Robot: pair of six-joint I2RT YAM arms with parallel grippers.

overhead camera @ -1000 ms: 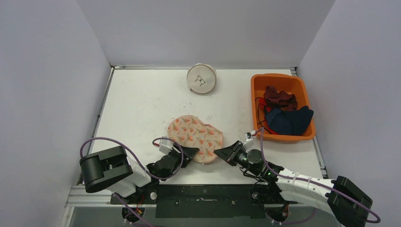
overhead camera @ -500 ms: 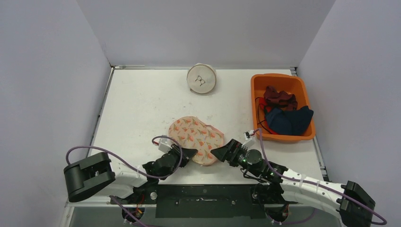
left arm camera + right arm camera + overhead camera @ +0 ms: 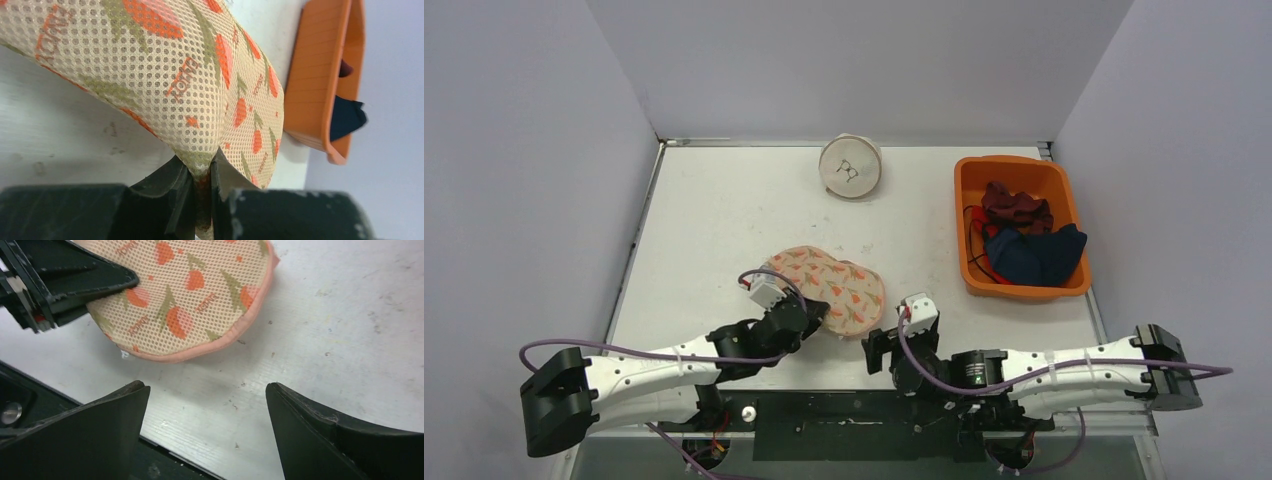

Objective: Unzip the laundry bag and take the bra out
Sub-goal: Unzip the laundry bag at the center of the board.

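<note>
The laundry bag (image 3: 824, 283) is a cream mesh pouch with an orange fruit print and a pink rim, held up above the table's front middle. My left gripper (image 3: 816, 318) is shut on its near edge; the left wrist view shows the mesh (image 3: 165, 75) pinched between the jaws of that gripper (image 3: 202, 172). My right gripper (image 3: 876, 350) stands open just right of the bag's near corner. In the right wrist view it (image 3: 207, 387) holds nothing, with bare table between it and the bag (image 3: 190, 295). The bra is hidden from every view.
An orange bin (image 3: 969, 172) with dark clothes stands at the right, its side also showing in the left wrist view (image 3: 320, 75). A round white mesh case (image 3: 850, 166) sits at the back middle. The table's near edge and black frame lie just below the right gripper.
The left gripper closed on the bag's near edge and the bag shifted slightly left and away. The right gripper opened and turned in place, its arm now low along the near edge.
</note>
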